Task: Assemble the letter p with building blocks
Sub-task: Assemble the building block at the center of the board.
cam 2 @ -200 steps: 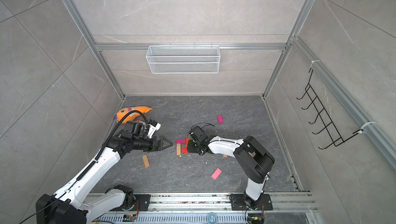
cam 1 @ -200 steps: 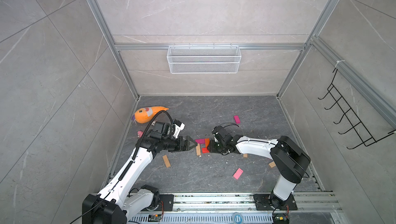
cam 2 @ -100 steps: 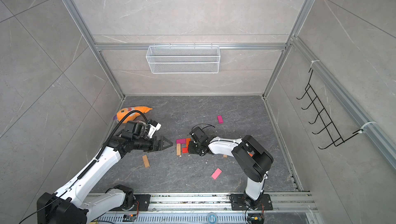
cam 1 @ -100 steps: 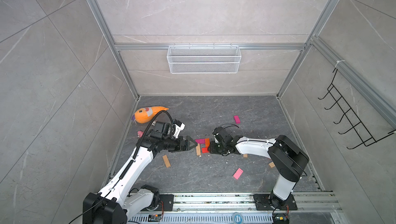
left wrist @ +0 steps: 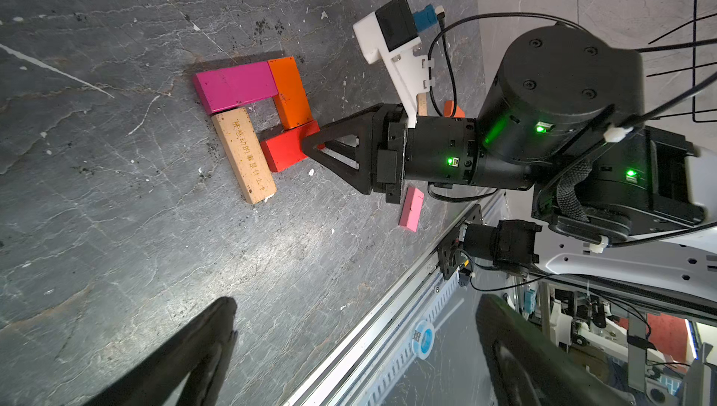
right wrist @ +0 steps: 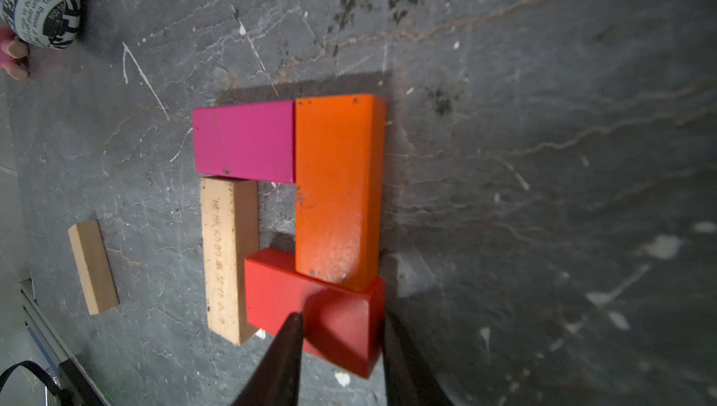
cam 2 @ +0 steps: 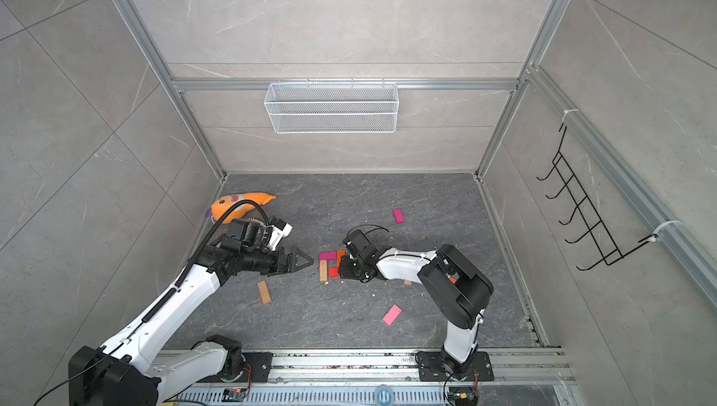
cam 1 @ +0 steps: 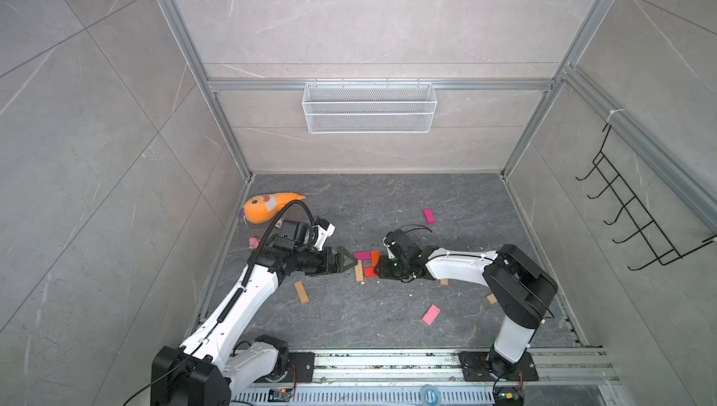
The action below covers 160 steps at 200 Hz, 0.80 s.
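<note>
— Where is the letter p (cam 1: 359, 270)?
— On the floor (cam 1: 349, 318) between the two arms. A tan brick (right wrist: 229, 256) makes the stem, a magenta brick (right wrist: 244, 140) lies across its top, and an orange brick (right wrist: 335, 190) runs down the other side.
— And the right gripper (right wrist: 341, 318)?
— Partly closed, pinching one end of the red brick (right wrist: 295, 291), which sits against the orange brick's end.
— The left gripper (cam 1: 351, 262)?
— Wide open and empty, just beside the magenta brick.

- The left arm (cam 1: 248, 291) reaches from its base at 7 o'clock toward the middle.
- The left gripper (cam 1: 349, 262) points to 3 o'clock, jaws spread wide, holding nothing.
- The right arm (cam 1: 458, 264) folds at 4 o'clock, its forearm low and stretched toward 9 o'clock.
- The right gripper (right wrist: 341, 330) has narrowed jaws pinching one end of the red brick (right wrist: 271, 287).
</note>
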Available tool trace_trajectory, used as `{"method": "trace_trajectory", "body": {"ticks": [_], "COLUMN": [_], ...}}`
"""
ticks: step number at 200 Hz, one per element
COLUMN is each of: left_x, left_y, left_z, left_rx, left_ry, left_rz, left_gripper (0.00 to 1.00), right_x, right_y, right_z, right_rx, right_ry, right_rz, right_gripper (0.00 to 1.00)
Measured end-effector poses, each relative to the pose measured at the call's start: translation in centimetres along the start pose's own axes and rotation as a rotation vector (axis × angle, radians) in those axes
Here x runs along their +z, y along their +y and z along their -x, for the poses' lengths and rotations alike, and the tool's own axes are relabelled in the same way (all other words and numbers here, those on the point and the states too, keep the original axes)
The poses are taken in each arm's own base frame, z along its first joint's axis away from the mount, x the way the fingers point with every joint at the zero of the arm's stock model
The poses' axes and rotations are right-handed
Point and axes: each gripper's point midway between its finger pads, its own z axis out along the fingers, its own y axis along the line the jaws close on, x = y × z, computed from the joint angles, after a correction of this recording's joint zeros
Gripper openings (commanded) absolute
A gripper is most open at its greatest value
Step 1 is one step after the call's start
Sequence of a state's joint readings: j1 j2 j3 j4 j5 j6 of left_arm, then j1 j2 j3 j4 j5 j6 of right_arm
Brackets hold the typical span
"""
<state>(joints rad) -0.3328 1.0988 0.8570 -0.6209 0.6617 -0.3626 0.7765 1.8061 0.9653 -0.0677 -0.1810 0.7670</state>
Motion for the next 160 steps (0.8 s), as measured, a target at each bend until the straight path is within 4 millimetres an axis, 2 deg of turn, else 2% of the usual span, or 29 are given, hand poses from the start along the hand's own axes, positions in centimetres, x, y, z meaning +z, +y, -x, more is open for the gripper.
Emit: {"method": "trace_trajectory", "body": {"ticks": [160], "left_x": [0.09], "left_y": [0.09], "left_z": [-0.04], "left_rx": [-0.004], "left_ry": [0.004], "left_rz": [0.002], "left_gripper": [1.00], "right_x": [0.37], "right_y": [0.62], "right_z": [0.09], "right_rx": [0.012], "right_ry": [0.004], "right_rz": [0.035], "right_gripper": [0.37]}}
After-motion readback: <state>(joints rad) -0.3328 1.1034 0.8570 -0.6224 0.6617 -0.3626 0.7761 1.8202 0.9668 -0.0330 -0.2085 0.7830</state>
